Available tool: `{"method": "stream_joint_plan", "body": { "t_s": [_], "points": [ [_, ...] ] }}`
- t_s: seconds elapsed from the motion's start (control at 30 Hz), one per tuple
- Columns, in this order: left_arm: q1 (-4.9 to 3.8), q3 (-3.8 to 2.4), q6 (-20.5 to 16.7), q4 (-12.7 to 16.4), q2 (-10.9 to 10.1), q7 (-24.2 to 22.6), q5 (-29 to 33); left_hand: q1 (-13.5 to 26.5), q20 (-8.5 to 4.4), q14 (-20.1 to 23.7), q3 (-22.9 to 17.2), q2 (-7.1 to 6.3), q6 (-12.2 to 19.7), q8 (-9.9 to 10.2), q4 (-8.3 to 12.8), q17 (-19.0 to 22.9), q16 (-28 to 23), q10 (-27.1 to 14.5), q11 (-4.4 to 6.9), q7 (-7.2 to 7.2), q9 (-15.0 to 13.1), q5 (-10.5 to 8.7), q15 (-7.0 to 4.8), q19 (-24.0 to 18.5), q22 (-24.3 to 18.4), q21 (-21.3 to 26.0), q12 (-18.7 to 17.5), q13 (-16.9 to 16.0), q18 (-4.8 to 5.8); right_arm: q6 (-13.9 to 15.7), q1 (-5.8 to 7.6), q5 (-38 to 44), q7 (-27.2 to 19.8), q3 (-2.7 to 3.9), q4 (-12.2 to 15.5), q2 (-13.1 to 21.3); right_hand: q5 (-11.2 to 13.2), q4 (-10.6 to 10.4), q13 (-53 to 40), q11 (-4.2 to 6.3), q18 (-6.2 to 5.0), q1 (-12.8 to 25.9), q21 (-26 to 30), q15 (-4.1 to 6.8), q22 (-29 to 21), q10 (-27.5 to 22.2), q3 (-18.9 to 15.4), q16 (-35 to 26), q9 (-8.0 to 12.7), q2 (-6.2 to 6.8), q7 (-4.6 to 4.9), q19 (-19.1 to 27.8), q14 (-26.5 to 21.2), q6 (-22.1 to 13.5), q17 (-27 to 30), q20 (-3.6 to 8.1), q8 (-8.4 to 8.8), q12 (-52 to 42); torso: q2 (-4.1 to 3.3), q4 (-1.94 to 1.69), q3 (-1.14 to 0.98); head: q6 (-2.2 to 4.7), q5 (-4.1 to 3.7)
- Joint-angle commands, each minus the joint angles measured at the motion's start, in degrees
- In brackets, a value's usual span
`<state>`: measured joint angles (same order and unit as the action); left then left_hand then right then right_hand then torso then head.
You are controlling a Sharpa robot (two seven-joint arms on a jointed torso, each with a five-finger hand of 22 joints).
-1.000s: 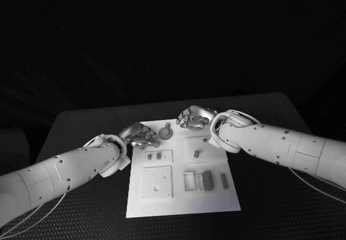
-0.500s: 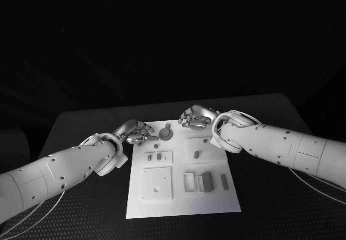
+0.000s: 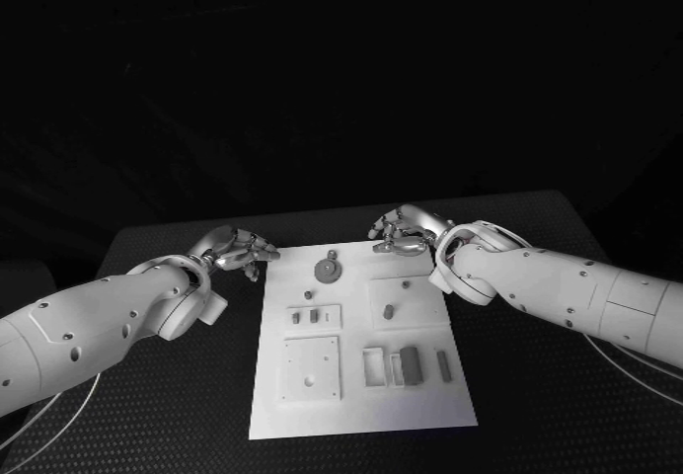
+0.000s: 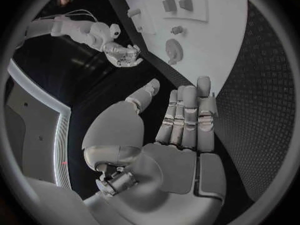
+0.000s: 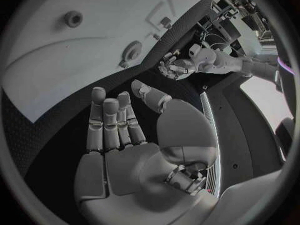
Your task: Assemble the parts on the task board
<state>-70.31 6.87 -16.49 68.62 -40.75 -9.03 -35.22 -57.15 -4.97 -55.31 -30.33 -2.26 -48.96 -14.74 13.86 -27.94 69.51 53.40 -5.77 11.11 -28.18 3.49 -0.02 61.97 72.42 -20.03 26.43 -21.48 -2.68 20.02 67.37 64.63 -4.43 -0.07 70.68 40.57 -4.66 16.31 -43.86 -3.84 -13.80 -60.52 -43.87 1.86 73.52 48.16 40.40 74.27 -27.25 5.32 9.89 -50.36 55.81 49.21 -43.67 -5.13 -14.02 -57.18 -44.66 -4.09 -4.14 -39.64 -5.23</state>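
The white task board (image 3: 363, 395) lay in the middle of the black table (image 3: 157, 395), its small grey parts (image 3: 410, 361) resting on it. The left hand (image 3: 235, 249) hovered just off its far left corner and the right hand (image 3: 403, 231) over its far edge, both holding nothing, fingers extended.

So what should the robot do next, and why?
Probably lower the right hand toward the small peg on the white board's right-hand plate. Both it and the left hand are open, holding nothing, beside the board's far corners, with parts lying loose.
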Motion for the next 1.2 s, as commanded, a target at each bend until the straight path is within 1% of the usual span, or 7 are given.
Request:
{"method": "stream_joint_plan", "body": {
  "t_s": [0.03, 0.13, 0.3, 0.5, 0.77, 0.93, 1.2],
  "points": [
    [-0.2, -0.14, 3.5, 1.1, -1.0, -0.4, 6.6, 0.3, 0.27, 1.3, -0.8, -0.28, 0.1, -0.5, 0.2, 1.6, -3.6, 1.5, -0.61, -0.44, -0.1, -0.3, 0.29, -1.8, -1.6, 2.5, -1.6, 1.1, -1.3, 0.9, 0.0, -0.7, -2.0, 0.02, 0.7, 0.9, 0.1, 0.1, 5.8, -0.43, -0.44, -1.1, 1.2, -0.2, -0.6, 0.6, -1.1, -2.1, 0.0, 0.3, 0.5, 0.6, 0.3, -0.1, 1.3, -0.62, -0.49, 6.7, 0.1, -0.08, 0.09, 0.35, -0.1],
    [-0.21, -0.25, 4.4, 2.5, -2.7, -1.5, 7.9, 1.2, 1.27, 3.1, -1.4, -0.77, 0.3, -1.4, 1.1, 5.2, -12.4, 3.4, -1.34, -0.7, -0.2, -0.12, 1.61, -4.9, -5.6, 7.9, -4.8, 3.0, 0.35, -0.9, 0.0, 4.4, -1.6, 0.02, 2.1, 3.1, 0.1, -0.2, 16.3, -2.04, -1.05, -2.2, 1.7, -1.54, -0.7, 1.8, -1.8, -2.8, 0.2, 0.8, 0.97, 0.1, 1.1, -0.4, 1.9, -1.42, -1.12, 19.8, 0.39, -0.12, 0.18, 0.64, -0.81],
    [-0.2, -0.32, 5.1, 3.7, -4.0, -2.6, 10.1, 1.6, 2.6, 3.1, -1.0, -0.98, 0.7, -2.3, 1.8, 6.8, -19.8, 5.4, -1.33, -0.66, -0.2, -0.3, 3.26, -7.2, -9.0, 12.4, -7.7, 4.3, 1.45, -2.8, -0.05, 12.5, -0.9, -0.01, 3.5, 5.3, 0.1, -0.1, 23.8, -1.99, -1.2, -3.6, 1.9, -1.55, -0.9, 7.0, -2.4, -2.7, 0.6, 1.18, 0.85, -2.2, 3.4, -0.3, 2.0, -1.07, -2.11, 29.3, 0.83, -0.1, 0.44, 1.1, -1.49],
    [-0.19, -0.31, 5.0, 4.6, -4.7, -3.1, 10.8, 1.7, 2.67, 2.8, -0.7, -0.94, 0.7, -2.4, 1.9, 6.6, -20.9, 5.9, -1.31, -0.52, -0.1, -0.31, 3.34, -7.1, -9.5, 13.1, -8.3, 4.6, 1.55, -3.3, -1.21, 24.8, 0.6, -0.23, 4.6, 6.5, 0.1, -0.4, 26.3, -1.53, -1.2, -4.1, 1.5, -0.84, -0.9, 11.0, -2.5, -2.3, 0.4, 2.0, 0.18, -4.8, 5.9, 0.9, 2.0, -0.07, -3.29, 33.2, 1.54, 0.05, 0.76, 0.93, -1.09],
    [-0.18, -0.3, 4.8, 5.7, -5.6, -3.6, 11.7, 2.7, 2.83, 2.8, 0.4, -1.48, 1.2, -2.4, 1.8, 6.3, -22.0, 5.9, -1.47, -0.31, 0.1, -0.32, 3.56, -7.2, -10.0, 13.8, -9.2, 4.8, 1.65, -2.2, -2.24, 34.4, 4.2, -2.03, 6.0, 6.9, 0.1, -1.3, 28.5, -1.92, -1.2, -3.9, 1.7, -1.29, -1.0, 12.1, -2.2, -2.9, 0.7, 3.6, -0.23, -6.2, 7.7, 0.2, 2.3, 0.47, -3.23, 37.7, 2.49, 0.22, 1.29, 0.41, -0.99],
    [-0.15, -0.3, 4.6, 5.5, -5.5, -3.8, 12.4, 3.3, 2.88, 2.8, 1.4, -1.37, 1.3, -2.5, 2.0, 5.9, -22.6, 6.1, -1.47, -0.32, 0.1, -0.3, 3.61, -7.2, -10.2, 14.2, -9.5, 4.9, 1.63, -2.1, -2.74, 37.9, 5.9, -2.66, 6.7, 6.9, 0.1, -2.6, 29.4, -1.67, -1.2, -3.8, 2.1, -1.03, -1.3, 14.0, -2.0, -3.7, 0.9, 4.93, -0.42, -7.2, 9.1, 0.3, 2.8, 0.9, -3.53, 39.7, 2.91, 0.17, 1.69, 0.05, -1.02],
    [-0.14, -0.29, 4.5, 5.1, -5.2, -3.8, 13.0, 3.6, 2.93, 2.7, 2.0, -1.18, 1.5, -2.6, 2.0, 5.7, -23.0, 6.2, -1.5, -0.28, 0.2, -0.31, 3.66, -7.1, -10.4, 14.5, -9.8, 4.9, 1.62, -3.3, -3.18, 38.7, 6.2, -3.04, 6.7, 6.8, 0.1, -3.2, 30.0, -1.7, -1.2, -3.8, 2.5, -1.03, -1.4, 14.9, -2.1, -4.3, 0.9, 5.84, -0.55, -7.6, 9.7, 0.8, 2.9, 1.02, -3.93, 41.2, 3.15, 0.13, 1.99, -0.63, -0.59]
  ]
}}
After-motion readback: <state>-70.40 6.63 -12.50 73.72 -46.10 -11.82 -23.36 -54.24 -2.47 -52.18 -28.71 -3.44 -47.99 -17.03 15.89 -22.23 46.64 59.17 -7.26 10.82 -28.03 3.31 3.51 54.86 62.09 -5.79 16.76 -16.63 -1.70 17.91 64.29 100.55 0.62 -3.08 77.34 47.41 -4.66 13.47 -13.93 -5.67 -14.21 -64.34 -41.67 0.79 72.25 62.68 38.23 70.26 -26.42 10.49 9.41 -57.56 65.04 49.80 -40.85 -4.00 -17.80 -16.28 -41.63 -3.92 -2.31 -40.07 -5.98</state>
